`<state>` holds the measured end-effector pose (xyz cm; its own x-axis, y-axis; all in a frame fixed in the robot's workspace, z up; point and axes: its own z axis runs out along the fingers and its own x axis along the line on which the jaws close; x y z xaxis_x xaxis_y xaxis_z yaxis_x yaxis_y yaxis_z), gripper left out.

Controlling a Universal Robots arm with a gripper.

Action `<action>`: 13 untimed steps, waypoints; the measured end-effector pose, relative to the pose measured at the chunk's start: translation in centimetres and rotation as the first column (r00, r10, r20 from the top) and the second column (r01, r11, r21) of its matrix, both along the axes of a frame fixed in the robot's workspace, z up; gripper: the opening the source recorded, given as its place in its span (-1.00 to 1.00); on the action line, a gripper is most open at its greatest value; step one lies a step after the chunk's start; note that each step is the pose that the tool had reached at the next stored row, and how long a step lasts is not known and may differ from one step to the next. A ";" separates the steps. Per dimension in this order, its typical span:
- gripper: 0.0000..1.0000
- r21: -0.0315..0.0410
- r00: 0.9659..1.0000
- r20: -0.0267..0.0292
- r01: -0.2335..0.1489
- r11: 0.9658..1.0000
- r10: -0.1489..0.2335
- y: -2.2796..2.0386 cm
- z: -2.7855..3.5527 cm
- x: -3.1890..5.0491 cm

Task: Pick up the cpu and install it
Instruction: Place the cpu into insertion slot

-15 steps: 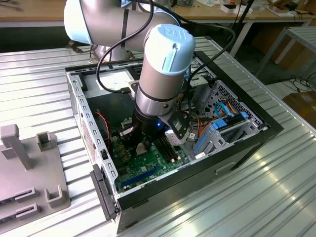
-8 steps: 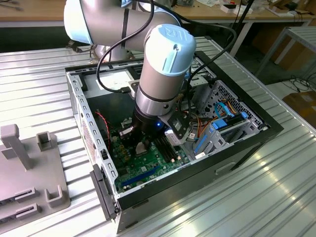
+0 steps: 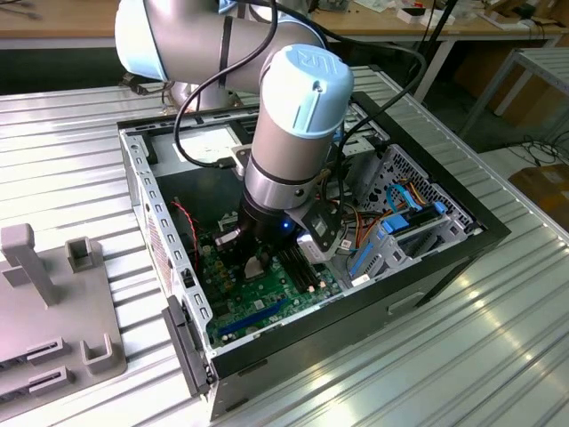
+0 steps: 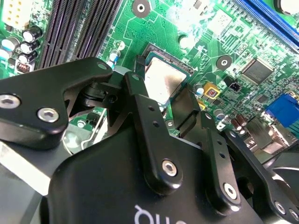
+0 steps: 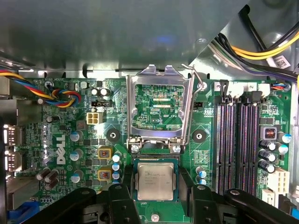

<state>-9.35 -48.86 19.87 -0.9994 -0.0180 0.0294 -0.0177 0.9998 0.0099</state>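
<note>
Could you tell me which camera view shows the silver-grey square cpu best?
The first wrist view: the small pale silver-grey square cpu faces the camera, all four edges visible, beside the open metal socket frame. The second wrist view shows it obliquely, partly covered. In the exterior view the arm's grey wrist stands over that spot.

We see bright light gleaming in streaks on the ribbed metal surface (image 3: 444,356) in the exterior view; the computer case (image 3: 356,331) interior sits dimmer. In the second wrist view, white glare washes out part of the green board (image 4: 198,18).
</note>
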 end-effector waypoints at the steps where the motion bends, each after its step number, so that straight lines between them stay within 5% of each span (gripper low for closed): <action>1: -0.05 0.000 1.000 0.000 0.000 1.000 0.000 0.00 -0.04 0.00; 13: -0.05 0.000 1.000 0.000 0.000 1.000 0.000 -0.01 -0.20 0.01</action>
<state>-9.34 -48.87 19.67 -0.9994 -0.0179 0.0292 -0.0176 0.9998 0.0103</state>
